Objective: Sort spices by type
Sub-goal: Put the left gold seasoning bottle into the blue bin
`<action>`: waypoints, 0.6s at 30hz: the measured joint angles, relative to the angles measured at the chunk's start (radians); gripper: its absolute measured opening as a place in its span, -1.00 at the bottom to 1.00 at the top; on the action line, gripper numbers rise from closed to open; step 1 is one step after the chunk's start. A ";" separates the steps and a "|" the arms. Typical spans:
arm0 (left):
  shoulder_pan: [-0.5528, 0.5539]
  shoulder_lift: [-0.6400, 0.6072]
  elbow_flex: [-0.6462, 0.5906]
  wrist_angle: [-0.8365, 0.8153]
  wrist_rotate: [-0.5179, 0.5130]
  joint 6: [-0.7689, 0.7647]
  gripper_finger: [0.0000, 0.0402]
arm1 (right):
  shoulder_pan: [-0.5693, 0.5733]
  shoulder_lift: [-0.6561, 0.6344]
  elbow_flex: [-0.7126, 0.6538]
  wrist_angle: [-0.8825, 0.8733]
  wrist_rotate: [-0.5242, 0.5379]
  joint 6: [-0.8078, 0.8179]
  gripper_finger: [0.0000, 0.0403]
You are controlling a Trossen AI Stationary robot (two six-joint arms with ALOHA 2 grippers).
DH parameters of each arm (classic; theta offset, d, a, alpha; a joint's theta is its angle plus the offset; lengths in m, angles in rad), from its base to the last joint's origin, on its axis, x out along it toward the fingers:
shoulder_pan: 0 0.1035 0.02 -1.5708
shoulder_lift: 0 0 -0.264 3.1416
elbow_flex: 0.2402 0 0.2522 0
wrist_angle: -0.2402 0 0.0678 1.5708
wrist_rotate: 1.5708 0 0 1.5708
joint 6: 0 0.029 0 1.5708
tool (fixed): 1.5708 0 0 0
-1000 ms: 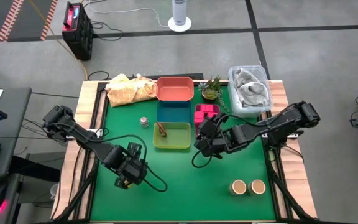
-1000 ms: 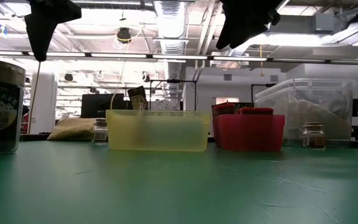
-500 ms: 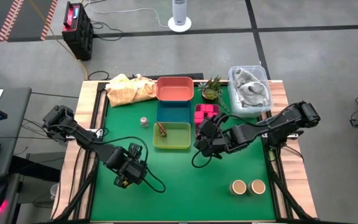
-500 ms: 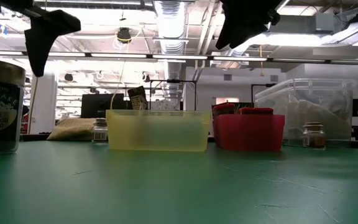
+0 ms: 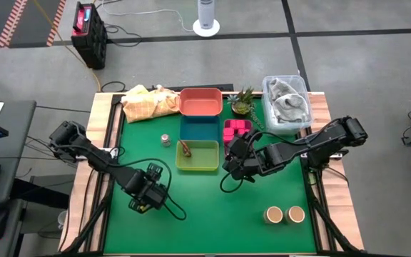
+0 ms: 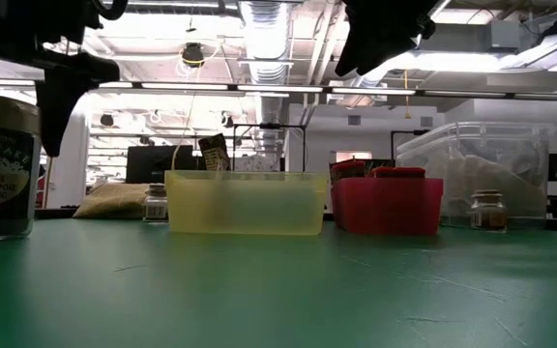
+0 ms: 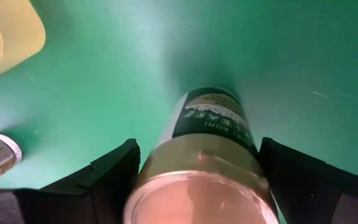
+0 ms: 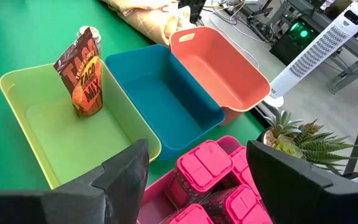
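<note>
High view: left hand point(image 5: 143, 200) is low over the front-left of the green tabletop point(image 5: 212, 200), hiding whatever is under it. Right hand point(image 5: 235, 155) hovers just beside the pink tray point(image 5: 228, 126) of pink boxes point(image 5: 238, 130), holding nothing. Yellow-green tray point(image 5: 198, 156) holds a brown packet point(image 5: 185, 148); blue tray point(image 5: 198, 128) and salmon tray point(image 5: 201, 101) sit behind it in a row. Small jar point(image 5: 165, 139) stands alone left of the trays. Two tan-topped jars point(image 5: 285, 213) sit front-right, well apart from everything else.

Low view: tall dark-labelled jar point(image 6: 1, 166) stands upright at the left edge, left hand's dark finger point(image 6: 61, 92) hanging just beside it. A tiny jar point(image 6: 490, 212) stands right of the pink tray, by the clear bin point(image 6: 472, 164).

Left wrist view: jaws wide, straddling the tall jar point(image 7: 204, 162), one finger on each side, with gaps showing on both. Not gripped yet, I'd say. Wide lid toward the camera, label band below it.

Right wrist view: fingers point(image 8: 129, 177) parted, nothing between them; pink boxes straight ahead, packet leaning upright in the yellow-green tray.

Handling call: jar looks rigid, smooth-sided, likely glass or hard plastic, so slippery and moderately heavy if full. Take it across the body below the lid, roughly mid-height, squeezing square to the axis. Too high and it may pivot; an off-centre pinch could tip it. It nearly fills the jaw span, so little margin for misalignment.
</note>
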 joint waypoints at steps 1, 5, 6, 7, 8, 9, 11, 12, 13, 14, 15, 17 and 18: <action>0.005 0.000 -0.004 0.007 0.001 0.000 0.57 | 0.000 0.000 0.000 0.000 0.000 0.000 0.50; 0.029 0.000 -0.033 0.031 0.021 -0.003 0.56 | 0.000 0.000 0.000 0.000 0.000 -0.001 0.50; 0.034 0.000 -0.044 0.040 0.031 -0.004 0.54 | 0.000 0.000 0.000 0.000 0.000 -0.001 0.50; 0.041 0.000 -0.055 0.043 0.039 -0.001 0.51 | 0.000 0.000 0.000 0.000 0.000 -0.001 0.50; 0.046 0.000 -0.065 0.045 0.046 0.005 0.48 | 0.000 0.000 0.000 0.000 0.000 -0.001 0.50; 0.051 -0.002 -0.071 0.047 0.050 0.010 0.44 | 0.000 0.000 0.000 -0.001 0.000 -0.001 0.50; 0.063 -0.003 -0.074 0.047 0.052 0.027 0.37 | 0.000 0.000 0.000 0.000 0.000 -0.002 0.50; 0.069 -0.003 -0.074 0.047 0.054 0.032 0.37 | 0.000 0.000 0.000 -0.001 0.000 -0.002 0.50; 0.076 -0.003 -0.074 0.052 0.055 0.041 0.37 | 0.000 0.000 0.000 -0.001 0.000 -0.002 0.50; 0.082 -0.003 -0.075 0.054 0.057 0.047 0.37 | 0.000 0.000 0.000 -0.001 0.000 -0.002 0.50; 0.086 -0.002 -0.075 0.055 0.058 0.055 0.37 | 0.000 0.000 0.000 -0.001 0.000 -0.003 0.50; 0.095 -0.002 -0.074 0.051 0.058 0.076 0.37 | 0.000 0.000 0.000 -0.001 0.000 -0.005 0.50; 0.101 -0.001 -0.068 0.040 0.056 0.088 0.37 | 0.000 0.000 0.000 -0.001 0.000 -0.005 0.50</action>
